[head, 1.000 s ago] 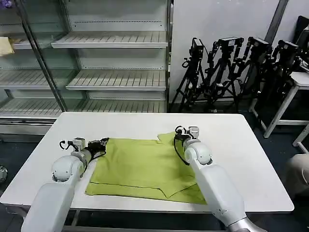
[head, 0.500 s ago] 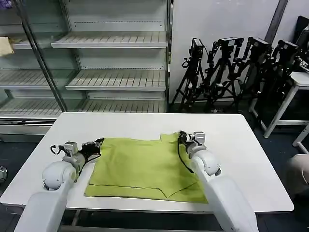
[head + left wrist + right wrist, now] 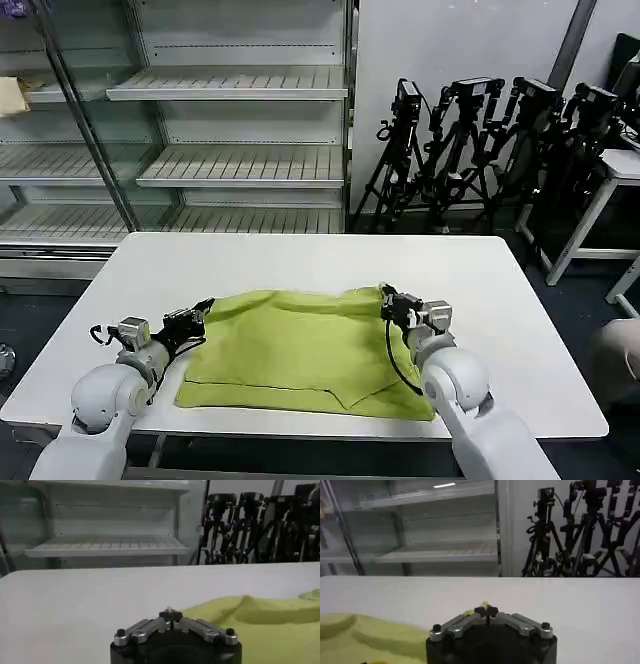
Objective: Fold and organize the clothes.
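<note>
— White tabletop (image 3: 300,258) out front, with shelving (image 3: 240,165) and tripods (image 3: 480,150) behind at 12 o'clock. Whereabouts of the shirt (image 3: 300,350)?

— Spread mid-tabletop, near hem flat at 6 o'clock, far edge raised off the surface in a shallow arch.

— And the tools?

— Left tool (image 3: 200,308) at the shirt's 10 o'clock corner, right tool (image 3: 388,298) at its 2 o'clock corner. Both pinched narrow on the far edge, with a scrap of fabric peeking between the tips in each wrist view.

— Changed from a second back?

— Yes. Both arms drawn back toward 6 o'clock. Far edge, then already held up nearer 12 o'clock, now lifted higher and carried toward the hem. Bump of cloth by the right tool smoothed into one even ridge. Looks like a far-to-near fold about halfway through.

— Risks from here?

— Probably three. Thin pinch on soft cloth: could slip out of one tool mid-pull and drop that corner short, leaving a skewed fold. Uneven travel between the two arms: same crooked result. Sagging middle between the corners: may drag on the lower layer and bunch it toward 6 o'clock rather than laying over cleanly.

— Remedy?

— Level, matched pull, then release only once over the near hem.
</note>
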